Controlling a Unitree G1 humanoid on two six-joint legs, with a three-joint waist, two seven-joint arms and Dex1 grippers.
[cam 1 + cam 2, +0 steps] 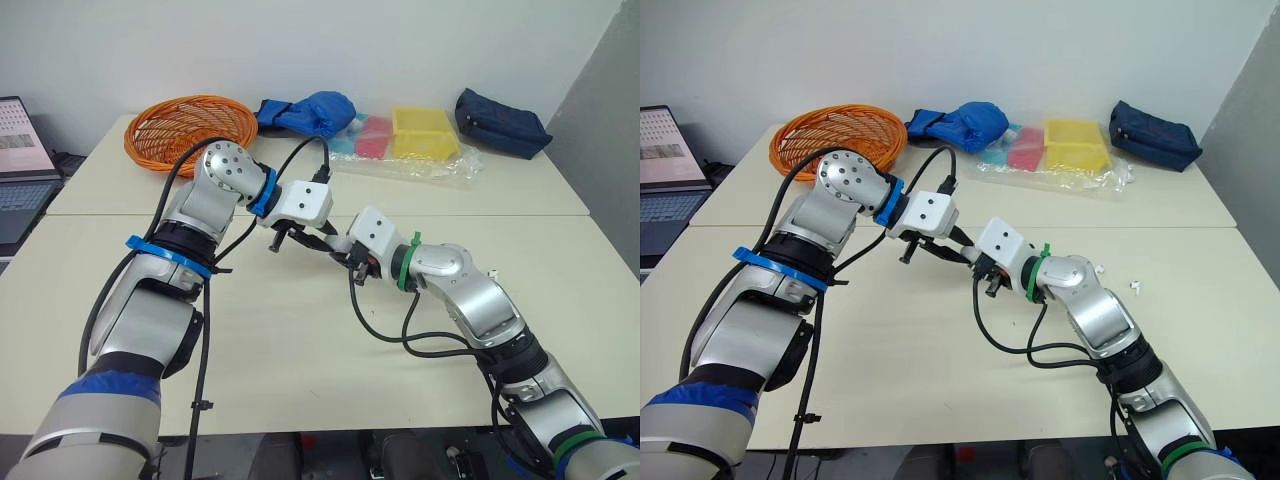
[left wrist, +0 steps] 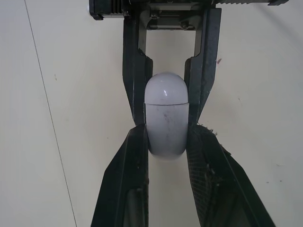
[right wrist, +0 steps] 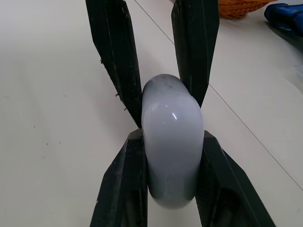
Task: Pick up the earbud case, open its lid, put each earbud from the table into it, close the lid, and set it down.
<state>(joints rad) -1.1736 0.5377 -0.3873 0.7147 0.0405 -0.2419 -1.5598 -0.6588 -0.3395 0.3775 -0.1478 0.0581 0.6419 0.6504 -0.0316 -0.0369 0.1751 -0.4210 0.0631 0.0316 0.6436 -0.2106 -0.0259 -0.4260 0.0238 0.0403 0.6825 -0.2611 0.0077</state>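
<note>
Meeting end to end, both jaws clamp the earbud case (image 2: 164, 120).

We seem to be in an office or lab: pale counters (image 1: 300, 340) pushed together, a laptop (image 1: 20, 160), a plain white wall (image 1: 300, 50).

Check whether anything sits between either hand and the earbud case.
Nothing visible does. The left hand and the right hand both already grip the earbud case, reaching it from opposite directions with their fingers pressed against its sides. Its lid is shut.
</note>
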